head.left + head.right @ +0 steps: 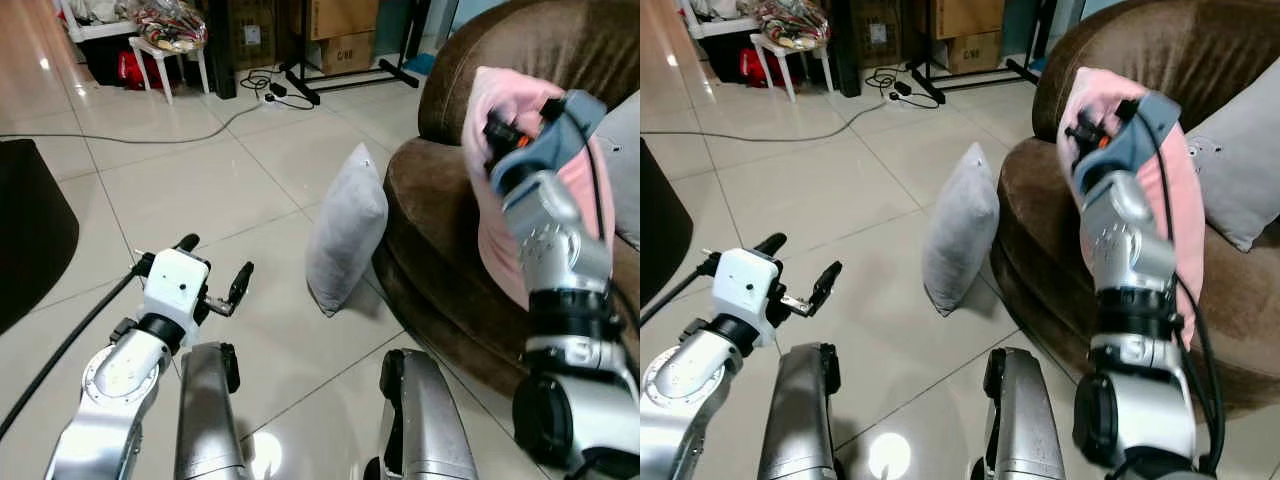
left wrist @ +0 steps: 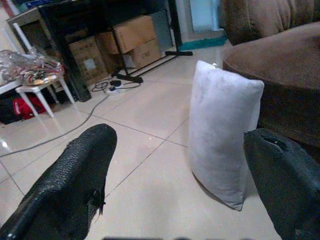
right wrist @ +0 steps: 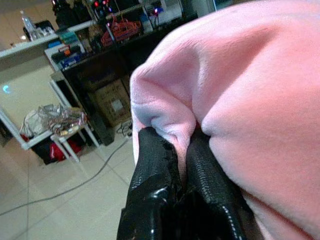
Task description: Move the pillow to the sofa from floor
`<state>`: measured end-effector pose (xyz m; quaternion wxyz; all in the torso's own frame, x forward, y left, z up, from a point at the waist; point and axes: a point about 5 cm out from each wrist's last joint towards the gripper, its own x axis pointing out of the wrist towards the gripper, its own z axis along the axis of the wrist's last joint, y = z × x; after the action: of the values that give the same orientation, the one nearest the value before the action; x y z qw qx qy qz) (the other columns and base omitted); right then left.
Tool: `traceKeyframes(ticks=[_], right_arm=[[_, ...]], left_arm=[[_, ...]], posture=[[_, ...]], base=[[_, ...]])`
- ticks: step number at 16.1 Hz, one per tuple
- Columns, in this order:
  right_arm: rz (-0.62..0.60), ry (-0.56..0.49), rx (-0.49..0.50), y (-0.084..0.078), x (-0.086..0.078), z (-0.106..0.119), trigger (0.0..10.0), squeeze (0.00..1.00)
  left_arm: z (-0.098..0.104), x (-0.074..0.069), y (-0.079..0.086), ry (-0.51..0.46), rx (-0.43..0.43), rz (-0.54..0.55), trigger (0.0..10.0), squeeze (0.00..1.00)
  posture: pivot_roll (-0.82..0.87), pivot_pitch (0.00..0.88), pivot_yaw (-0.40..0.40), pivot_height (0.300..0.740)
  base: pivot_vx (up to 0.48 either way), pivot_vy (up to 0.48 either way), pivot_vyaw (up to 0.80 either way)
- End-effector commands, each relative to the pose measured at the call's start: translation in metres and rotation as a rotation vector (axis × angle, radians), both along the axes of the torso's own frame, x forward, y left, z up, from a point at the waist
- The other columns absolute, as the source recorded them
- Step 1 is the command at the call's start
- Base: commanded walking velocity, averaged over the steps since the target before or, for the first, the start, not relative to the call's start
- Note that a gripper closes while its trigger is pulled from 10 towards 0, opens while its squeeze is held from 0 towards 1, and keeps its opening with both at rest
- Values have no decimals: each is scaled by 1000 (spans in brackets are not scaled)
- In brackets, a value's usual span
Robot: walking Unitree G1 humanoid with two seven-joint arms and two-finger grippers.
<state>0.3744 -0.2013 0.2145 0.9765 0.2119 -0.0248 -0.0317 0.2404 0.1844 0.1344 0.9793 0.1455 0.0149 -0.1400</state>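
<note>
The right gripper [image 3: 177, 165] has its jaws pinching the pink pillow [image 1: 500, 180] above the brown sofa [image 1: 440, 200]; the left gripper [image 1: 215, 270], jaws spread, faces a grey pillow [image 1: 345, 230] standing on the floor [image 1: 200, 180]

No legible text — only blurred marks on the cardboard boxes [image 1: 343, 30].
</note>
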Motion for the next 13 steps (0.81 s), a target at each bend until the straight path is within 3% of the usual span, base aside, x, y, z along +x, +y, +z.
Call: traceKeyframes(ticks=[1, 7, 13], right_arm=[[-32, 51, -3, -5, -5, -9, 10000, 0], [-13, 39, -61, 8, -28, -20, 10000, 0], [-11, 40, -77, 19, -30, -20, 10000, 0]], left_arm=[[2, 3, -1, -8, -5, 21, 10000, 55], [8, 10, 5, -47, 29, 127, 10000, 43], [12, 17, 6, -74, 33, 171, 10000, 43]], posture=[[-30, 0, -69, 480], [-34, 0, -54, 545], [-41, 0, -45, 610]], base=[[0, 0, 0], [0, 0, 0], [0, 0, 0]])
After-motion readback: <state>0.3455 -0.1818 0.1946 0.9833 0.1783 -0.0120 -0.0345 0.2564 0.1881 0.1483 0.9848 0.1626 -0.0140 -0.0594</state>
